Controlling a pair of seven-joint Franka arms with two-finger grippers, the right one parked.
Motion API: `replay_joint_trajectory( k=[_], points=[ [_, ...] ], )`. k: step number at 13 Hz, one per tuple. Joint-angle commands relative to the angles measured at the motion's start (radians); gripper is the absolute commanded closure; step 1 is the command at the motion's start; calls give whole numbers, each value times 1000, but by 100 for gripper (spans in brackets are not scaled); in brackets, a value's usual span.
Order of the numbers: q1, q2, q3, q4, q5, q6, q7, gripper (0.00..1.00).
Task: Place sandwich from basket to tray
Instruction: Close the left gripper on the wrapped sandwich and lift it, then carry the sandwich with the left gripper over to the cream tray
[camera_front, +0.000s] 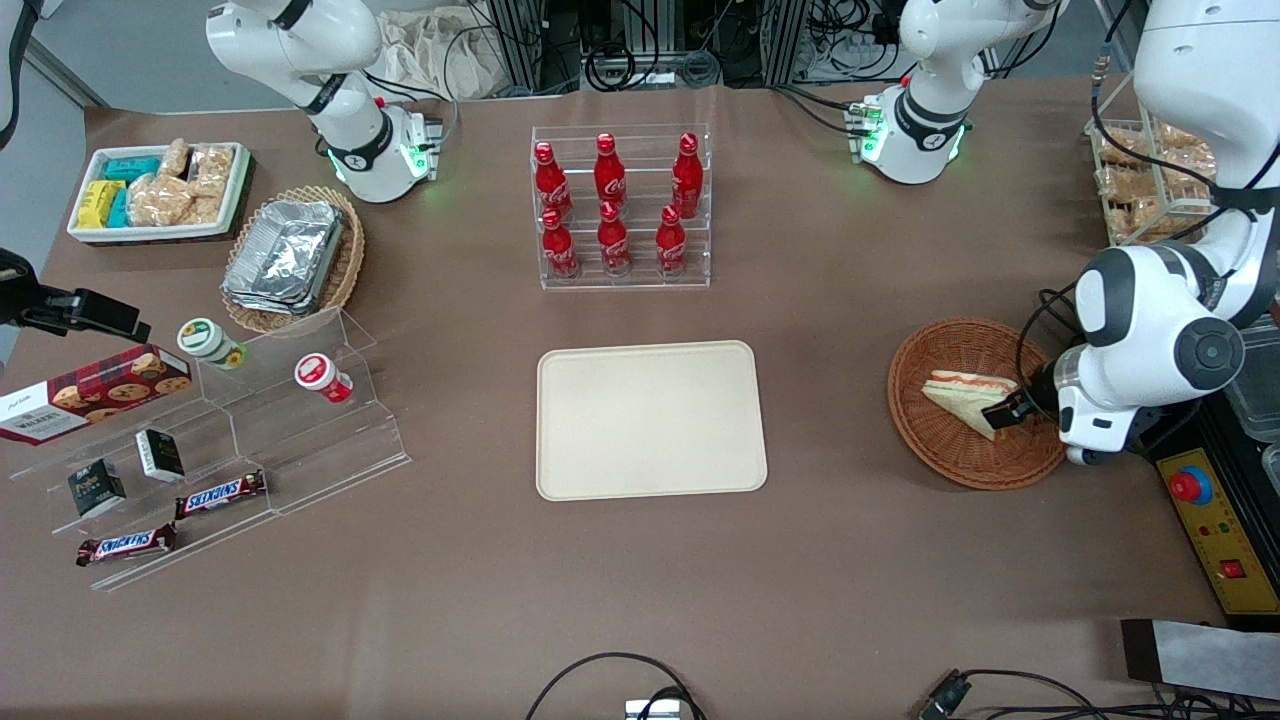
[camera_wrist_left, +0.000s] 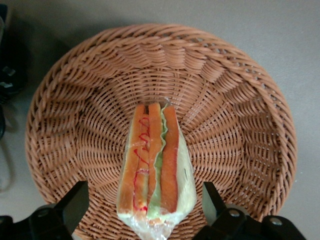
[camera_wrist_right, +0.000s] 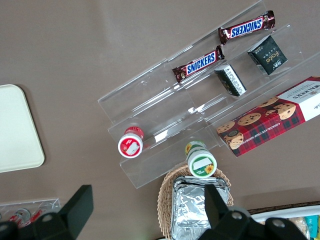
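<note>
Front view. Sandwich (camera_front: 968, 397) lying in round reddish-brown wicker basket (camera_front: 940, 450), toward the working arm's end of the table, well apart from cream tray (camera_front: 650, 420). Triangular white-bread wedge, orange-red strip along the edge farther from the camera; narrow tip pointing toward the camera and the gripper (camera_front: 1010, 412), long axis slanting that way. Gripper low over the basket, at the wedge's tip.

Left wrist view. Sandwich (camera_wrist_left: 152, 170) seen edge-on, wrapped in clear film: orange bands, pale green layer, red squiggle along one band. Long axis running from basket (camera_wrist_left: 240, 100) centre toward the gripper (camera_wrist_left: 145, 207). Fingers (camera_wrist_left: 75, 202) spread apart, one on each side of the wedge's near end, not clamped on it.
</note>
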Motion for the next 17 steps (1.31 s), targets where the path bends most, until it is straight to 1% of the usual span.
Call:
replay_joint_trajectory(
  k=[1, 4, 5, 6, 7, 8, 9, 11, 15, 17],
  points=[
    [4, 4, -3, -45, -12, 38, -17, 0],
    [7, 26, -3, -51, -11, 38, -48, 0],
    [7, 32, -3, -48, -11, 35, -48, 12],
    [6, 31, -3, -44, -9, 34, -48, 49],
    [4, 25, -5, -39, -1, 31, -43, 89],
    [1, 20, -7, -27, -1, 25, -33, 100],
    [-2, 12, -8, -16, 3, -1, -26, 100],
    [-5, 11, -16, 51, 5, -105, -26, 100],
    [-19, 17, -150, 304, 5, -389, -22, 100],
    [-74, 27, -198, 408, 3, -469, -20, 100]
  ],
)
